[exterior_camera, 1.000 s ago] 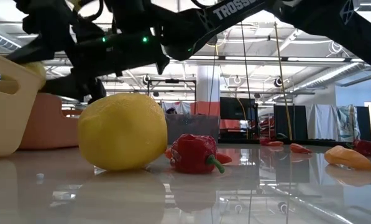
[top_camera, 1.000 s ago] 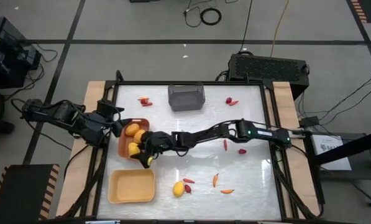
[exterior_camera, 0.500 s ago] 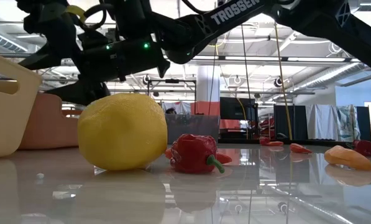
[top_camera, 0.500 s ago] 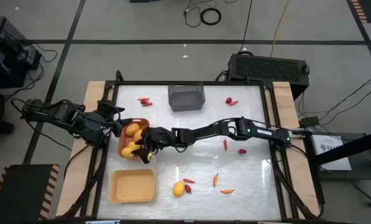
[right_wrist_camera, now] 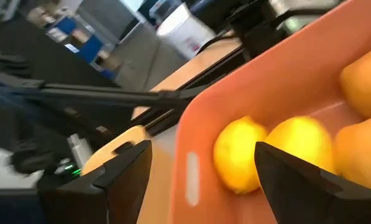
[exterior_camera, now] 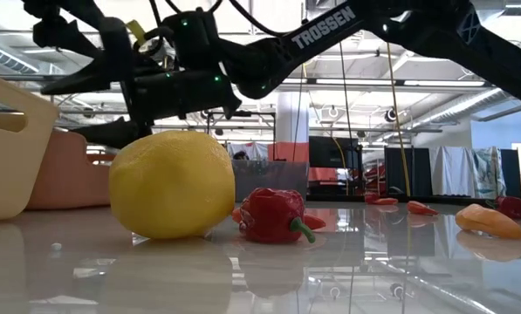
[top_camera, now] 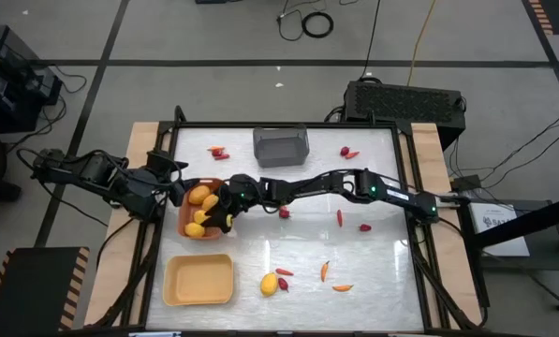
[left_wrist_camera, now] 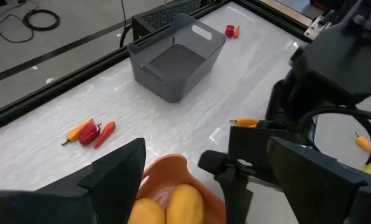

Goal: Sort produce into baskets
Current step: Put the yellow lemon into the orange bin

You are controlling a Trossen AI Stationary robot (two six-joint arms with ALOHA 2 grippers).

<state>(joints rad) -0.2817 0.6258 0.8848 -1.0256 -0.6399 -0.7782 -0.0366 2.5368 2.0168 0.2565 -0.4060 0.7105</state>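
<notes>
The orange-brown tray [top_camera: 187,187] sits at the table's left and holds several yellow oval fruits [top_camera: 202,197], which also show in the right wrist view [right_wrist_camera: 238,155]. My right gripper [top_camera: 223,208] hovers open over the tray's right part, just above the fruits [right_wrist_camera: 202,149]. My left gripper [top_camera: 171,190] is open at the tray's left edge, and the tray's rim [left_wrist_camera: 169,171] shows between its fingers; whether it touches the rim I cannot tell. The pale yellow tray [top_camera: 199,280] lies near the front edge. The grey bin [top_camera: 281,146] stands at the far middle.
A yellow lemon [top_camera: 270,284] and a red pepper [top_camera: 285,273] lie right of the pale yellow tray, large in the low view [exterior_camera: 173,183]. Small red and orange pieces lie scattered [top_camera: 219,150] [top_camera: 349,152] [top_camera: 339,217] [top_camera: 325,271] [top_camera: 343,287]. The table's middle right holds two small red pieces.
My right gripper has moved from the orange-brown tray's near edge toward the far edge and a little right, and now stands over the tray. A yellow fruit that showed at its fingers by the tray's near edge now lies in the tray.
</notes>
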